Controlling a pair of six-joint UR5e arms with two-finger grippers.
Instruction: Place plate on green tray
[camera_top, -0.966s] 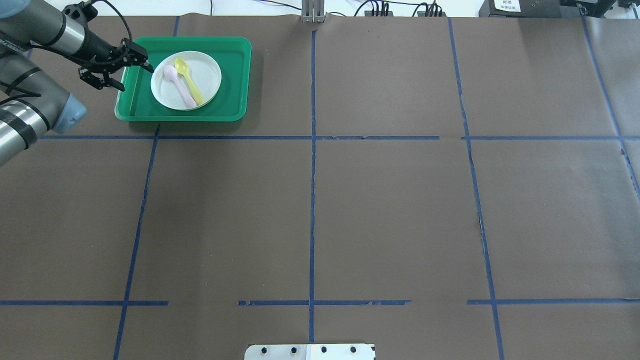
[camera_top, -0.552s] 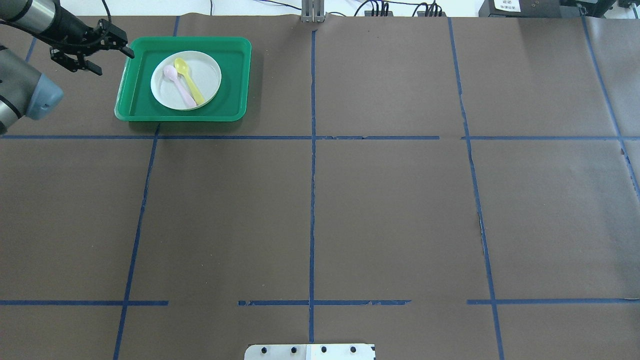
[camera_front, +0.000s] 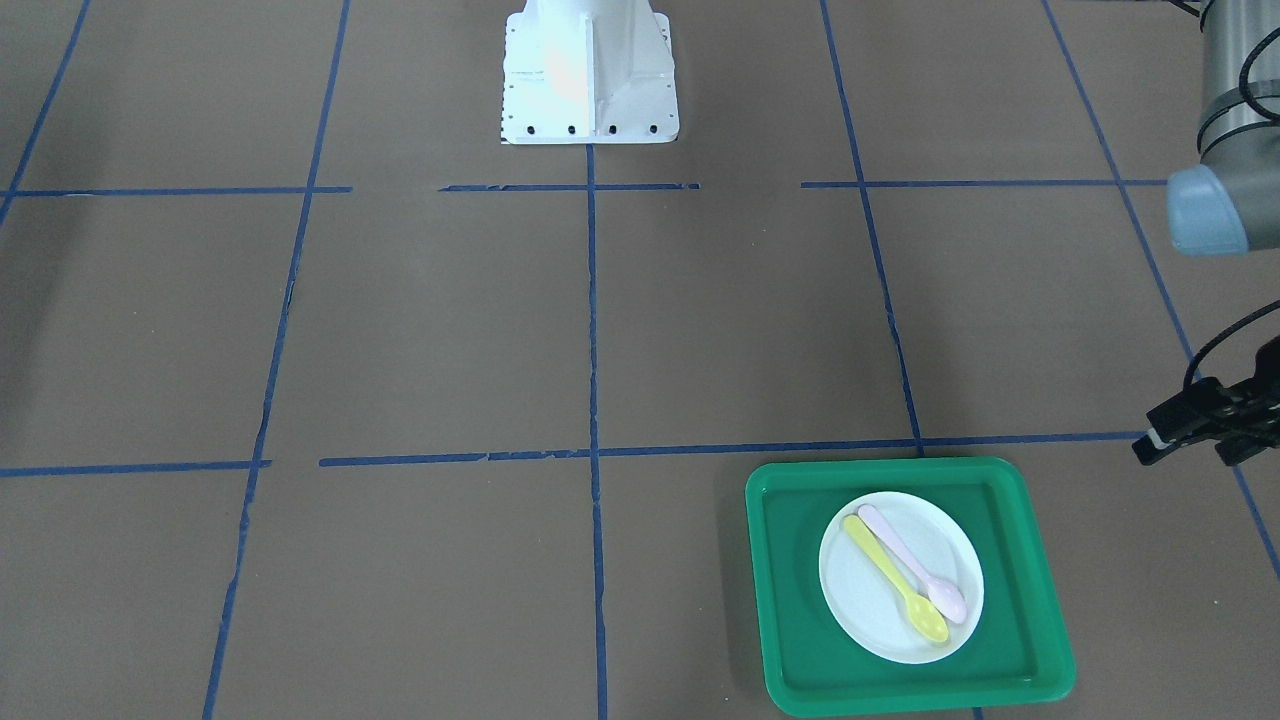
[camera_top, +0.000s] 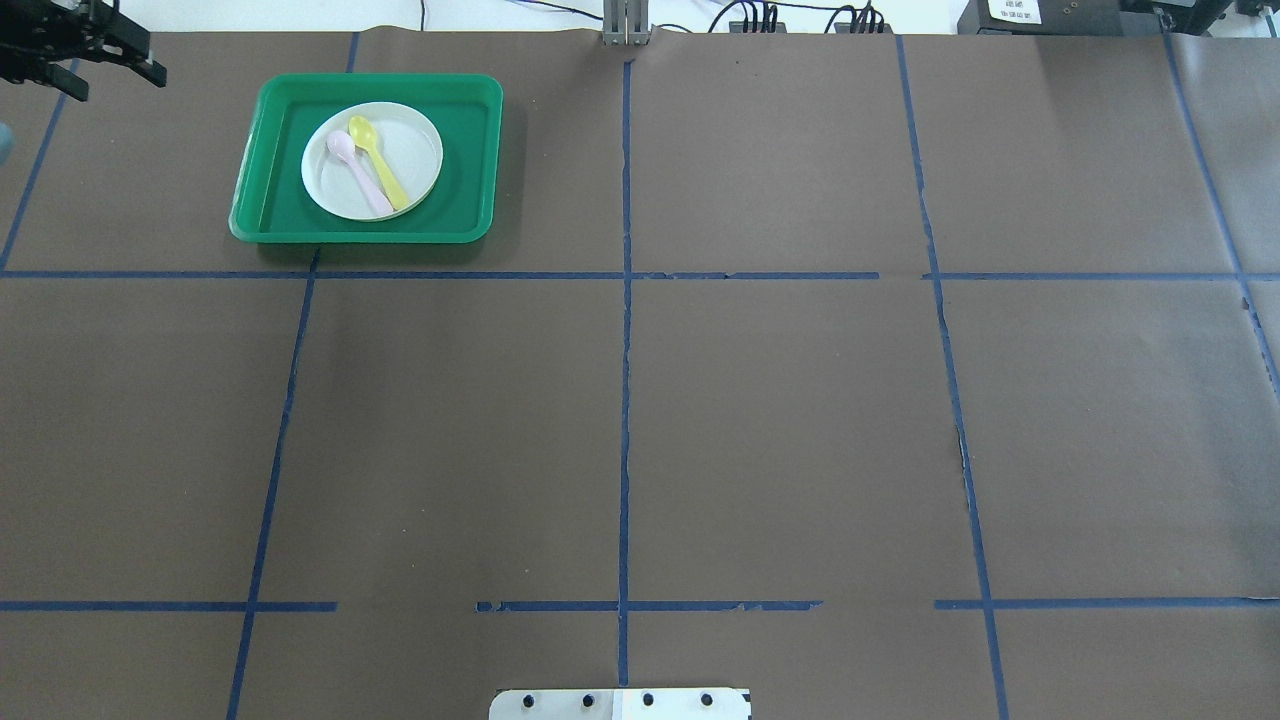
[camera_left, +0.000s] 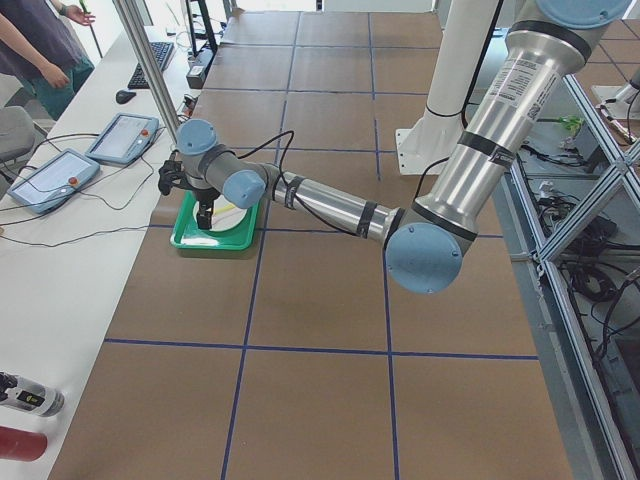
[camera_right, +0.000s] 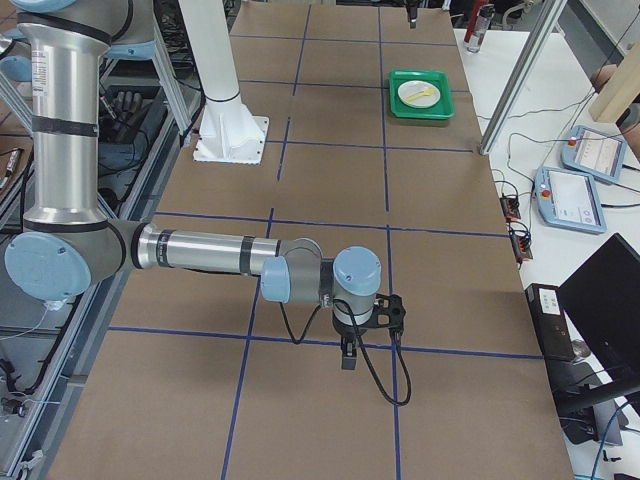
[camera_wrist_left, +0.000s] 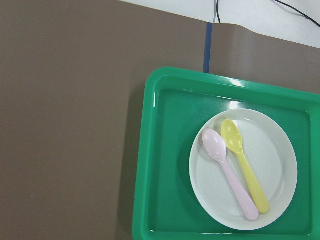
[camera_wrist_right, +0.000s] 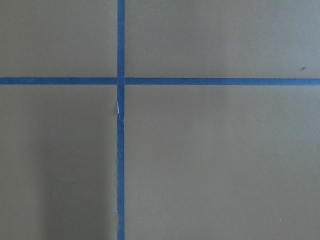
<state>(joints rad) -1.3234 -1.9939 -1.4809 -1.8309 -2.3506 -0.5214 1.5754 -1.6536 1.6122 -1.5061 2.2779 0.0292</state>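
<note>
Two spoons (camera_top: 364, 182) — on plate (camera_top: 416, 150)

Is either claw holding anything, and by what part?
Left gripper holds nothing; the plate lies free on the green tray. Right gripper: holds nothing.

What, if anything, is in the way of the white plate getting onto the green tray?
Nothing visible. The plate already lies inside the green tray, a pink spoon and a yellow spoon on it; the left gripper hangs apart.

overhead: high, rear, looking down | front-facing: opposite, steep | left wrist: close above green tray (camera_wrist_left: 165, 175) | all three share it
</note>
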